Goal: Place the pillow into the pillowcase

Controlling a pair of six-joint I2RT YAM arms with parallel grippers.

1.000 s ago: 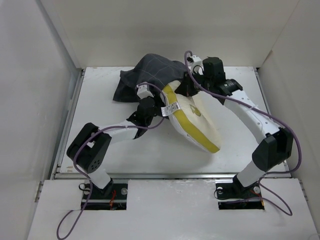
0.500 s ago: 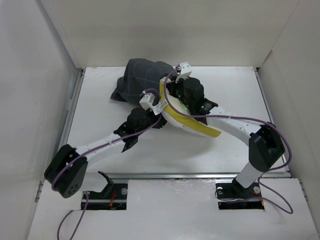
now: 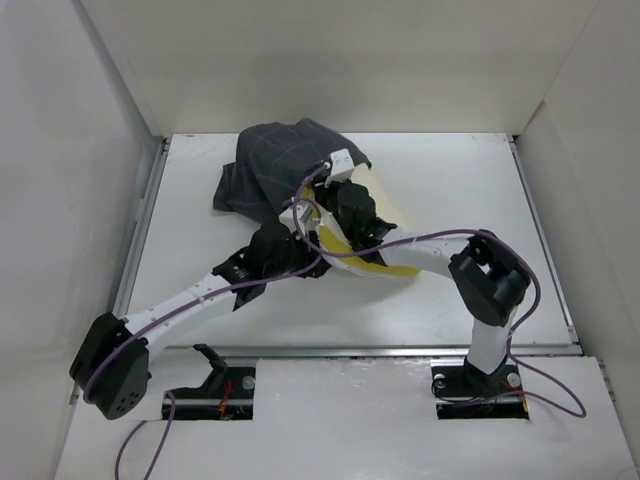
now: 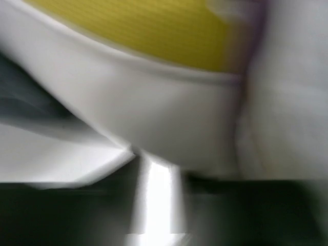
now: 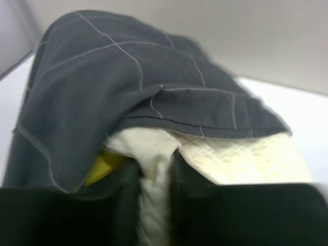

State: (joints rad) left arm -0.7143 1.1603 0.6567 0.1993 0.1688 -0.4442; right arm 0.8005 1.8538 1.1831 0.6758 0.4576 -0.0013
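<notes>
The dark grey grid-patterned pillowcase (image 3: pixel 275 170) lies bunched at the back of the table, its open hem (image 5: pixel 205 120) draped over the cream pillow (image 3: pixel 378 195). The pillow's yellow edge band (image 3: pixel 372 264) sticks out toward the front. My right gripper (image 3: pixel 340 185) sits at the case's mouth. In its wrist view the right gripper (image 5: pixel 156 177) is partly open around a bunched fold of the pillow (image 5: pixel 246 159). My left gripper (image 3: pixel 308 222) is beside it at the pillow's left end. The blurred left wrist view has the left gripper (image 4: pixel 156 174) partly open by the white fabric below the yellow band (image 4: pixel 154 31).
White walls (image 3: pixel 100 150) enclose the table on the left, back and right. The right arm's elbow (image 3: pixel 490 285) stands high at the front right, and purple cables loop over both arms. Bare table (image 3: pixel 470 180) lies right of the pillow.
The left gripper has moved toward the front, and the right gripper a little leftward. The right arm swung in over the pillow. The pillowcase now covers more of the pillow, and less cream and yellow shows.
</notes>
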